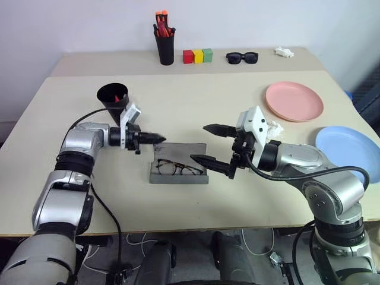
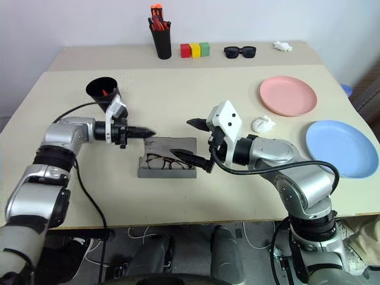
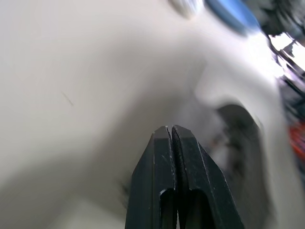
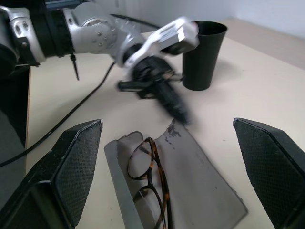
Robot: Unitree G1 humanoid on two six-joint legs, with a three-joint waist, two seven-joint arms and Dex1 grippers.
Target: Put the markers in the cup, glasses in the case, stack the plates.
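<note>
Two end effectors flank the case (image 1: 179, 162): left (image 1: 159, 138) pinched empty, right (image 1: 209, 144) wide.

Bright, even light, soft shadows; heavy motion blur in left wrist view.

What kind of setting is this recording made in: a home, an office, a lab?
Most likely a lab or test room set up as a desk. Beige tables stand against a bare white wall, props sit in a neat row at the back: pen pot, coloured blocks, sunglasses, and cables trail on the floor.
</note>
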